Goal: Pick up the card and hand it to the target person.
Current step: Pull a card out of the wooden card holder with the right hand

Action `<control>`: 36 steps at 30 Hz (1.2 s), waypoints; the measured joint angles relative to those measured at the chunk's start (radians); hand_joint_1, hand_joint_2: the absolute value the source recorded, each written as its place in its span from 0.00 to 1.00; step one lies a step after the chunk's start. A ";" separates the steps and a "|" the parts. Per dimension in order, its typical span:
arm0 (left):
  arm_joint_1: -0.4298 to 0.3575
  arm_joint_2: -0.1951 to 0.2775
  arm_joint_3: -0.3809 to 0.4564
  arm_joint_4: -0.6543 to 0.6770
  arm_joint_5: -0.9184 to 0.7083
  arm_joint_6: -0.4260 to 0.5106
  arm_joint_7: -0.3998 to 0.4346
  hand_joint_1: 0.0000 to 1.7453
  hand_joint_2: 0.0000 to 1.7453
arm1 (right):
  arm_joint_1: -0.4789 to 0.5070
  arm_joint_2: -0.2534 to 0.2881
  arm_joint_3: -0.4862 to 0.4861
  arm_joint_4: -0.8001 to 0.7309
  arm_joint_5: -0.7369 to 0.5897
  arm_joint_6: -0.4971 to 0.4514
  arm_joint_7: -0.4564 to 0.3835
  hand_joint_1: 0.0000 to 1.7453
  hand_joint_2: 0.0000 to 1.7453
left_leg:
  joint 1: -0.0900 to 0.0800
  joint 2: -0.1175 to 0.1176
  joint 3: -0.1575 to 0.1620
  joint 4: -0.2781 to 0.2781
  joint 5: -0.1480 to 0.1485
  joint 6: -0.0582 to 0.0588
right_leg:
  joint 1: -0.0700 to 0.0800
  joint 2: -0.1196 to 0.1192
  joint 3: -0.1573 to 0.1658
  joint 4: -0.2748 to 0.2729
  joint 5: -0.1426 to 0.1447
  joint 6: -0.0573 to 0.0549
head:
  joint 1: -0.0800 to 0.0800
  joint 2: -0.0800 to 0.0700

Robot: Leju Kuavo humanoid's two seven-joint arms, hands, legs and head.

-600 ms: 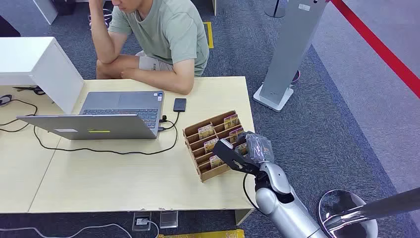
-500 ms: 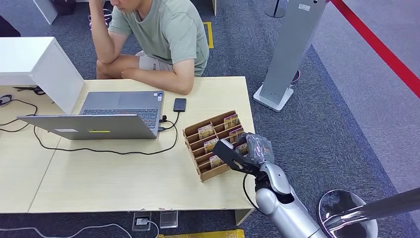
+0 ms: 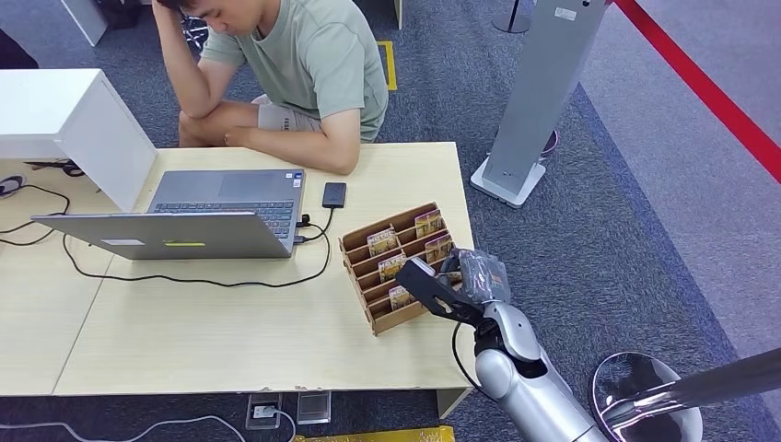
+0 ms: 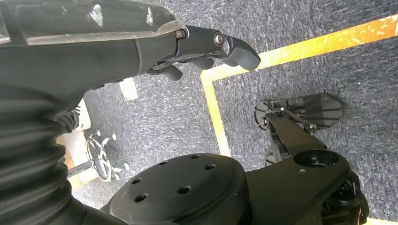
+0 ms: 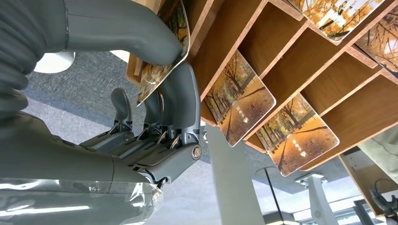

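Autumn-printed and glossy, the card [image 5: 162,61] is pinched between the thick grey thumb and the darker fingers [image 5: 180,105] of the right hand [image 5: 155,122], at the upper left of the right wrist view; its upper edge lies at the mouth of a slot of the wooden card rack [image 5: 281,51], and whether it is clear of that slot cannot be told. Two more cards with the same tree-lined picture are seen standing in neighbouring slots near the centre of that view, and parts of others at the upper right. In the head view the right hand [image 3: 451,285] is placed at the rack's [image 3: 364,241] lower right corner, slightly right of the frame's centre, near the right edge of the light wooden table [image 3: 184,331]. The left hand [image 4: 206,49] is seen at the top of the left wrist view over grey carpet with a yellow line; nothing is held in it, and its fingers are loosely curled but apart. A small dark box-like device lies above and left of the rack, and an open laptop [image 3: 193,216] stands left of it, with a black cable trailing across the table. A person in a green shirt [image 3: 313,64] is seated at the top centre, one forearm resting on the table's far edge.
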 joint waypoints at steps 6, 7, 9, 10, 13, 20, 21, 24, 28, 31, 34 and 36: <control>0.000 0.000 0.000 0.000 0.001 0.000 0.001 0.00 1.00 | 0.000 0.000 0.000 0.000 -0.001 0.003 0.000 0.74 1.00 | 0.000 0.000 0.000 0.000 0.000 0.000 | 0.000 0.000 0.000 0.000 0.000 0.000 | 0.000 0.000; 0.000 0.000 0.000 0.000 0.002 0.000 0.001 0.00 1.00 | 0.000 0.000 0.000 0.000 -0.002 0.005 0.000 0.75 1.00 | 0.000 0.000 0.000 0.000 0.000 0.000 | 0.000 0.000 0.000 0.000 0.000 0.000 | 0.000 0.000; 0.000 0.000 0.000 0.000 0.003 0.000 0.001 0.00 1.00 | 0.000 0.000 0.000 0.000 -0.002 0.007 0.000 0.76 1.00 | 0.000 0.000 0.000 0.000 0.000 0.000 | 0.000 0.000 0.000 0.000 0.000 0.000 | 0.000 0.000; 0.000 0.000 0.000 0.000 0.004 0.000 0.001 0.00 1.00 | -0.001 0.000 0.000 0.000 -0.002 0.008 0.000 0.77 1.00 | 0.000 0.000 0.000 0.000 0.000 0.000 | 0.000 0.000 0.000 0.000 0.000 0.000 | 0.000 0.000; 0.000 0.000 0.000 0.000 0.006 0.000 0.001 0.00 1.00 | -0.001 0.000 0.000 0.000 -0.002 0.009 -0.001 0.78 1.00 | 0.000 0.000 0.000 0.000 0.000 0.000 | 0.000 0.000 0.000 0.000 0.000 0.000 | 0.000 0.000; 0.001 0.000 0.001 0.000 0.012 -0.004 -0.002 0.00 1.00 | -0.002 0.000 0.000 0.000 -0.011 0.010 -0.005 0.95 1.00 | 0.000 0.000 0.000 0.000 0.000 0.000 | 0.000 0.000 0.000 0.000 0.000 0.000 | 0.000 0.000; 0.001 0.000 0.001 0.000 0.014 -0.007 -0.004 0.00 1.00 | -0.002 0.000 0.001 0.000 -0.012 0.010 -0.006 0.95 1.00 | 0.000 0.000 0.000 0.000 0.000 0.000 | 0.000 0.000 0.000 0.000 0.000 0.000 | 0.000 0.000; 0.001 0.000 0.001 0.000 0.019 -0.016 -0.012 0.00 1.00 | -0.005 0.000 0.001 0.000 -0.013 0.010 -0.007 0.95 1.00 | 0.000 0.000 0.000 0.000 0.000 0.000 | 0.000 0.000 0.000 0.000 0.000 0.000 | 0.000 0.000; 0.002 0.000 0.002 0.000 0.019 -0.021 -0.020 0.00 1.00 | -0.007 0.000 0.001 0.000 -0.015 0.009 -0.010 0.95 1.00 | 0.000 0.000 0.000 0.000 0.000 0.000 | 0.000 0.000 0.000 0.000 0.000 0.000 | 0.000 0.000; 0.002 0.000 0.003 0.000 0.019 -0.017 -0.021 0.00 1.00 | -0.007 0.000 0.001 0.000 -0.017 0.005 -0.019 0.95 1.00 | 0.000 0.000 0.000 0.000 0.000 0.000 | 0.000 0.000 0.000 0.000 0.000 0.000 | 0.000 0.000; 0.002 0.000 0.004 0.000 0.019 -0.013 -0.021 0.00 1.00 | -0.007 0.000 0.001 0.000 -0.029 -0.001 -0.039 0.95 1.00 | 0.000 0.000 0.000 0.000 0.000 0.000 | 0.000 0.000 0.000 0.000 0.000 0.000 | 0.000 0.000; 0.002 0.000 0.005 0.000 0.019 -0.013 -0.023 0.00 1.00 | -0.005 -0.001 0.000 -0.004 -0.047 -0.014 -0.080 0.95 1.00 | 0.000 0.000 0.000 0.000 0.000 0.000 | 0.000 0.000 0.000 0.000 0.000 0.000 | 0.000 0.000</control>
